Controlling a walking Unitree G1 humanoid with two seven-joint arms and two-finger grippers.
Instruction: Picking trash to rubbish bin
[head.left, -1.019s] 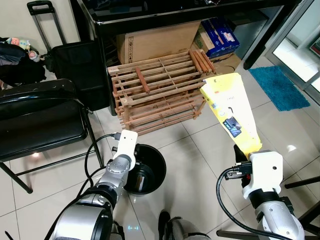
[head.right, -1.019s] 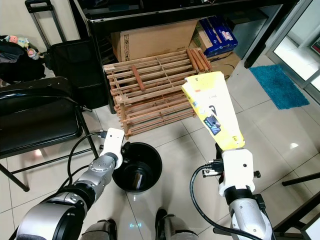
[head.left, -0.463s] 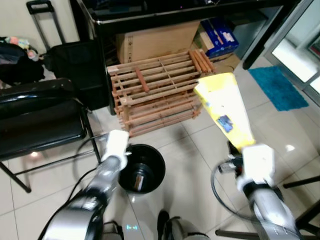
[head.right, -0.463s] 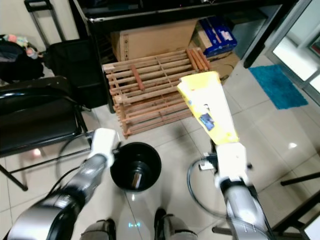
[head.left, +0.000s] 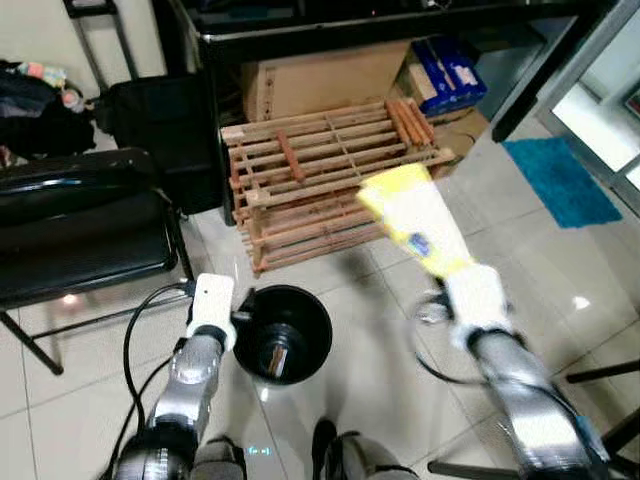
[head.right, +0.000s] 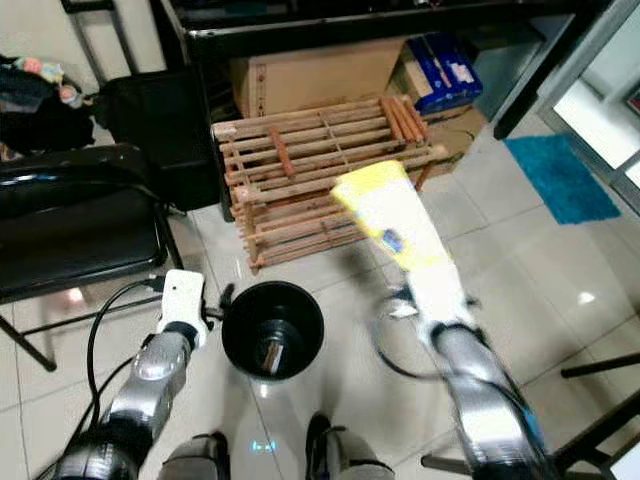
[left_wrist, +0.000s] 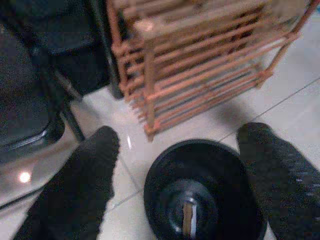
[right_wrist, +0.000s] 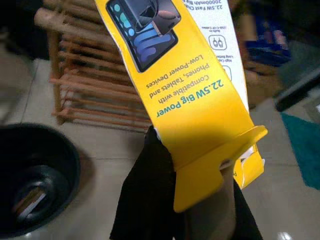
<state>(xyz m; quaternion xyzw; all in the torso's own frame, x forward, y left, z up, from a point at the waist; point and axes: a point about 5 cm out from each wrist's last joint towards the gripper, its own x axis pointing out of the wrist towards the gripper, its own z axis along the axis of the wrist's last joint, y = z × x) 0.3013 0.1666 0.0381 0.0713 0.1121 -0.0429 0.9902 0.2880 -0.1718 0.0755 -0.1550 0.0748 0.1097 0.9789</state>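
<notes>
Right arm: you are reaching it down and to the left, forearm blurred, wrist above the tile floor (head.left: 590, 250).
Right gripper (right_wrist: 197, 165): you are pinching the yellow box (head.left: 412, 220) by its lower end, fingers (right_wrist: 145, 200) closed on the flap.
Box: it is sticking up from the gripper, tilted toward the wooden rack (head.left: 320, 170), off to the right of the bin (head.left: 282, 335) and not over it.
Left arm: you are holding it low and bent, wrist just beside the bin's left rim.
Left gripper (left_wrist: 182, 170): fingers (left_wrist: 82, 185) are spread wide, pointing forward beside the bin's left rim, gripping nothing.
Bin: black, round, sitting on the floor in front of the rack, something small lying at the bottom.
Chair (head.left: 80, 235): black, standing left of the bin.
</notes>
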